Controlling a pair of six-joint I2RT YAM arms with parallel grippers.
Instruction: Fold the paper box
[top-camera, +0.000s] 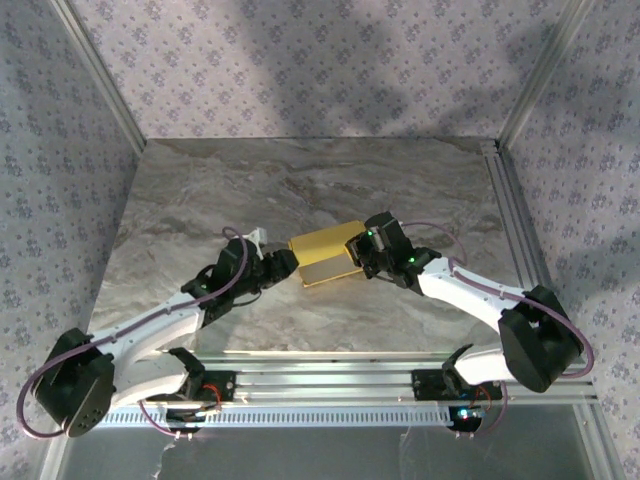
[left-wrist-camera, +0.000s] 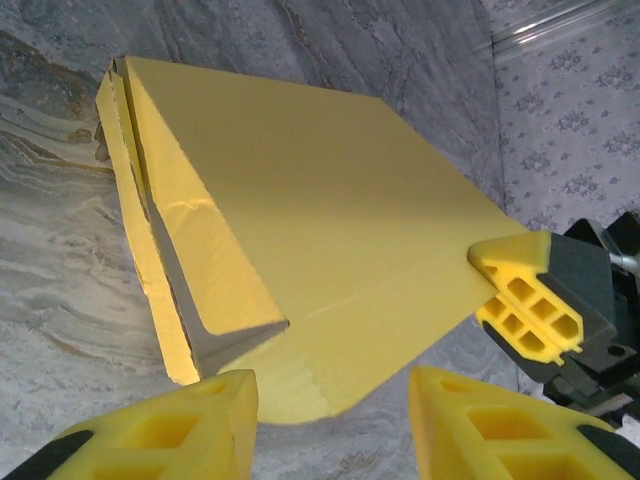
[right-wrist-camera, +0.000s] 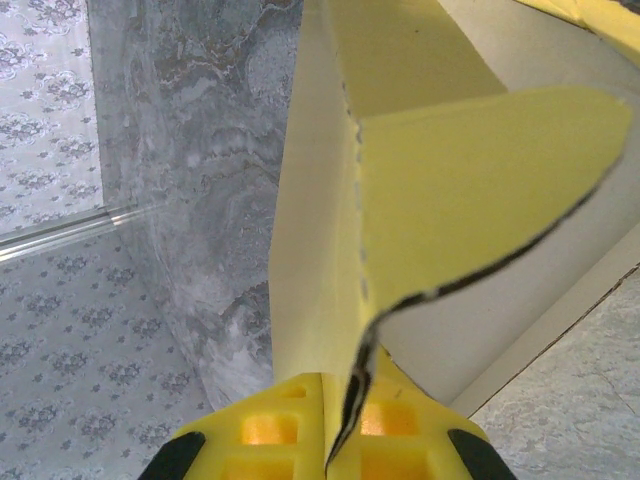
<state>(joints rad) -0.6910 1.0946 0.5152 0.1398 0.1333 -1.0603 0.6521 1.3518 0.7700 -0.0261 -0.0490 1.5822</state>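
- As it lies near the middle of the marble table (top-camera: 300, 180), the paper box (top-camera: 322, 258) shows its yellow side upward, a flat rectangular shape set between the 2 grippers.
- Seen from the left wrist, 1 end of the box stands unclosed, with thin yellow panels layered along it and a grey-white inner face showing in the gap.
- A curled flap (right-wrist-camera: 470, 190), yellow on its visible face, juts from the box's right end, and the white inner side of the cardboard shows behind it.
- The right gripper (right-wrist-camera: 322, 440) is closed on that flap, its 2 yellow fingers pinching the card between them.
- The left gripper (left-wrist-camera: 332, 395) stands open at the box's left end, its yellow fingers (left-wrist-camera: 180, 425) spread to either side of a corner of the box and clamping nothing.
- Whether the box rests fully flat on the table cannot be told.
- Both white arms reach inward from bases on an aluminium rail (top-camera: 400, 365) at the table's near edge.
- Floral-patterned walls (top-camera: 300, 60) enclose the table on 3 sides.
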